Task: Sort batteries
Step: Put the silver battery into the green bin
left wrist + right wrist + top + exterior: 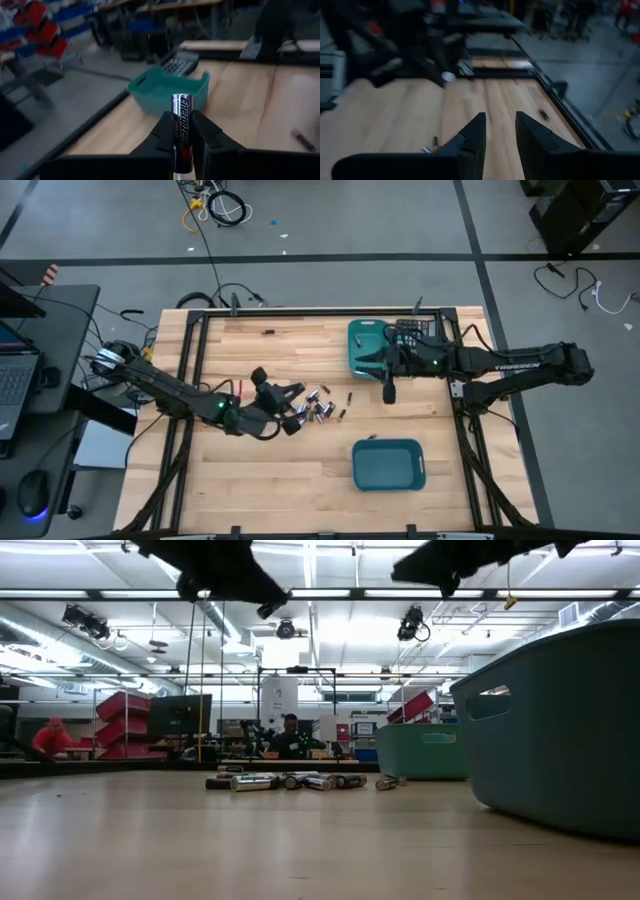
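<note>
Two arms hang above the table: left tool (182, 145) clamped on a battery (181, 131), right tool (500, 132) parted, empty.

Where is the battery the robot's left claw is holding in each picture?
High view: left gripper sits left of the battery pile; the held battery can't be made out.
Low view: not visible; arms are dark shapes at the top.
Left wrist view: held battery upright between the fingers, bottom centre.
Right wrist view: too blurred to tell.
Shared landmark: far teal bin.
</note>
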